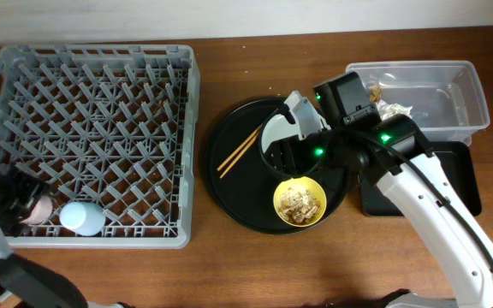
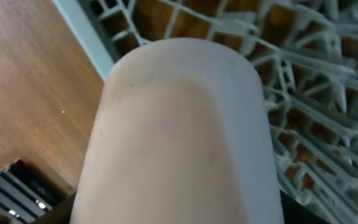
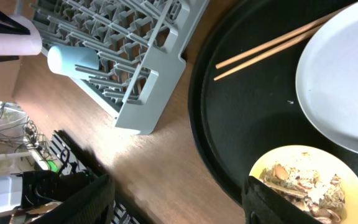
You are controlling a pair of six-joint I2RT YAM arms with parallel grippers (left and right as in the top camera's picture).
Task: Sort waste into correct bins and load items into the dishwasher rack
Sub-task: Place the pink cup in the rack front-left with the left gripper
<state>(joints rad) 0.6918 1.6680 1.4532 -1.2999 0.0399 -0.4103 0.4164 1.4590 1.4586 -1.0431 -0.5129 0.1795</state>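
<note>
My left gripper [image 1: 20, 208] is shut on the small pink cup [image 1: 39, 208] at the front left corner of the grey dishwasher rack [image 1: 92, 60]; the cup [image 2: 179, 137] fills the left wrist view and hides the fingers. The blue cup [image 1: 82, 218] lies in the rack beside it. My right gripper [image 3: 179, 199] is open and empty above the round black tray [image 1: 229, 184], near the pale plate [image 3: 347, 81]. The wooden chopsticks [image 1: 242, 147] and the yellow bowl [image 1: 299, 203] with food scraps sit on that tray.
The clear tub [image 1: 452, 81] at the back right holds white tissue [image 1: 394, 109]. The black rectangular tray [image 1: 452, 184] lies in front of it, partly under my right arm. Bare wood lies between the rack and the round tray.
</note>
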